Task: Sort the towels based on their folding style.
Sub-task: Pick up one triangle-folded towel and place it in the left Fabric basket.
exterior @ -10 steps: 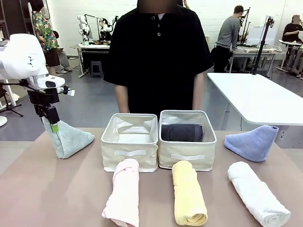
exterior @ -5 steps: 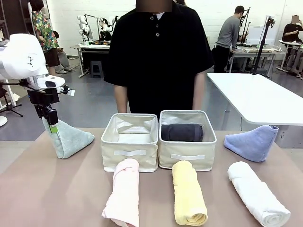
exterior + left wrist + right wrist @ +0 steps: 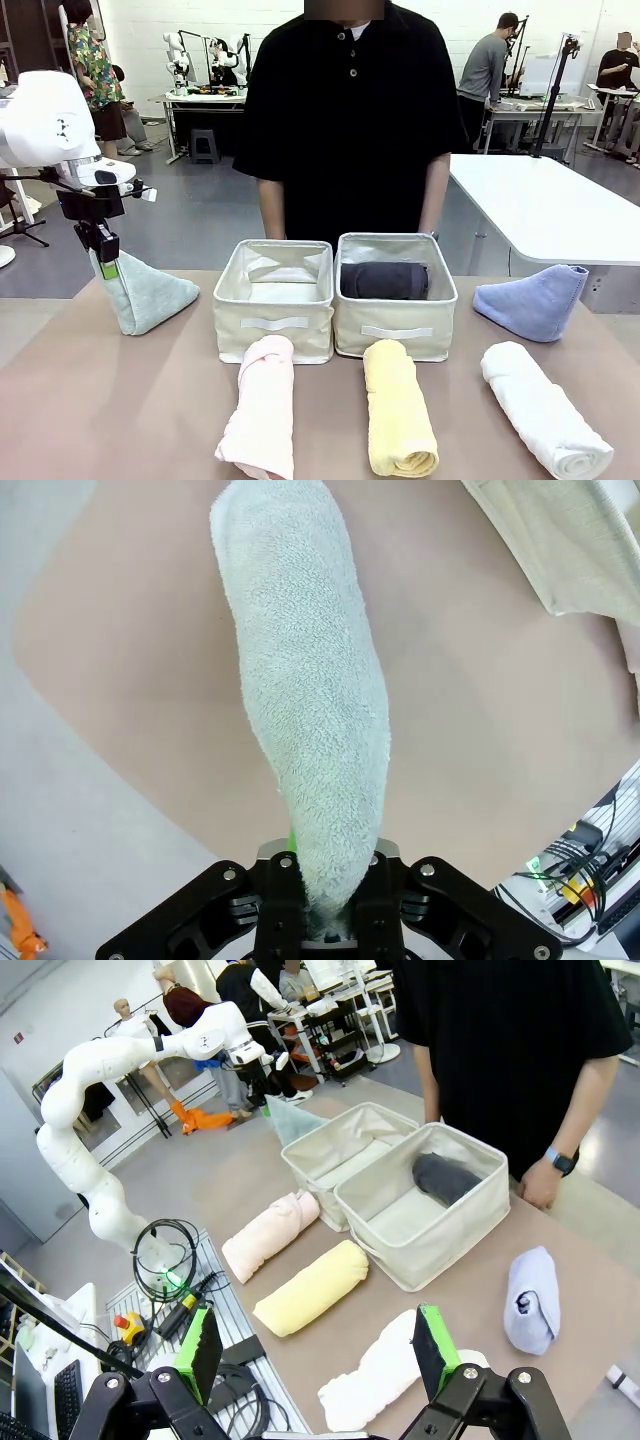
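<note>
A pale grey-green cone towel point(image 3: 148, 293) stands at the table's far left, its base on the tabletop. My left gripper point(image 3: 106, 262) is shut on its tip, and the towel point(image 3: 310, 710) stretches away from the gripper point(image 3: 325, 905). A light blue cone towel point(image 3: 533, 300) lies at the far right. The dark grey roll point(image 3: 385, 280) sits in the right basket point(image 3: 395, 340). Pink point(image 3: 262, 410), yellow point(image 3: 398, 410) and white point(image 3: 545, 410) rolls lie along the front. High above the table's right side, my right gripper point(image 3: 315, 1360) is open and holds nothing.
The left basket point(image 3: 275, 325) stands beside the right one, with nothing but its liner inside. A person in black point(image 3: 345, 110) stands right behind the baskets, hands low at the table's far edge. A white table point(image 3: 550, 205) is at the back right.
My left gripper has edged slightly to the left with the towel's tip still in it. The person has shifted a little to the right.
</note>
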Available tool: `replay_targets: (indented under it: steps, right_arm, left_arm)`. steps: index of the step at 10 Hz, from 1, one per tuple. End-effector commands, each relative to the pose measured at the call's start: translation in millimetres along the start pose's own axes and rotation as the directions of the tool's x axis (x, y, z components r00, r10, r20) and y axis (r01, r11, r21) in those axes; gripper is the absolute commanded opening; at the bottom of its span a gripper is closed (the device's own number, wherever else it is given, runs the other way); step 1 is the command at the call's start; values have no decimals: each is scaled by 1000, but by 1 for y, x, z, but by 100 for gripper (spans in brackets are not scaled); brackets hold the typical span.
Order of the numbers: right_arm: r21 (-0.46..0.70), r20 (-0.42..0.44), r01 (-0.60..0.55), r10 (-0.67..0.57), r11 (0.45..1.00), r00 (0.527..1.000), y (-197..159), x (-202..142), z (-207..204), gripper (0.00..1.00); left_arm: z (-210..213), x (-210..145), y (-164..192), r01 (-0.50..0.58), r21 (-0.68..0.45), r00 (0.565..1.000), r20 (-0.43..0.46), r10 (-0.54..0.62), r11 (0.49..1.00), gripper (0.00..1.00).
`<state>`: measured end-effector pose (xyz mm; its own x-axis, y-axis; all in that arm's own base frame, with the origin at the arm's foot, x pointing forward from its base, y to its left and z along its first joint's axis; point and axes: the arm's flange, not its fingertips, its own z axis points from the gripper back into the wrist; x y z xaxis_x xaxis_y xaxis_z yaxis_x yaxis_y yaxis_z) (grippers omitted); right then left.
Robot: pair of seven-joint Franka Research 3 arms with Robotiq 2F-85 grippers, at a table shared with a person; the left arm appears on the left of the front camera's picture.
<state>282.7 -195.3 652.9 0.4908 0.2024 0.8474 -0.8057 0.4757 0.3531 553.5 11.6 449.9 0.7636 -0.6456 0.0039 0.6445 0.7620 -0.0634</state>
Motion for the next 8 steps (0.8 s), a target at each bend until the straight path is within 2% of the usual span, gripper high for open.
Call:
replay_targets:
  steps: [1, 2, 3, 4, 5, 6, 8]
  right_arm:
    - [10, 21, -15, 15, 1000, 1000, -1, 3, 1, 100]
    - [10, 21, -15, 15, 1000, 1000, -1, 3, 1, 100]
    - [10, 21, -15, 15, 1000, 1000, -1, 3, 1, 100]
    - [10, 21, -15, 15, 1000, 1000, -1, 3, 1, 100]
    - [10, 21, -15, 15, 1000, 1000, -1, 3, 1, 100]
    - [10, 21, -15, 15, 1000, 1000, -1, 3, 1, 100]
    - [10, 21, -15, 15, 1000, 1000, -1, 3, 1, 100]
  left_arm:
    - [4, -4, 1, 27, -15, 999, 33, -26, 1000, 0]
    - [13, -7, -2, 44, -32, 998, 56, -42, 999, 0]
    - [41, -19, -14, 87, -121, 991, 109, -74, 989, 0]
    - [86, -39, -36, 189, -219, 975, 155, -157, 957, 0]
    - [134, -68, -63, 293, -229, 952, 160, -261, 928, 0]
    - [172, -98, -86, 334, -172, 939, 141, -313, 927, 0]
    - [205, -141, -119, 378, -95, 925, 73, -372, 921, 0]
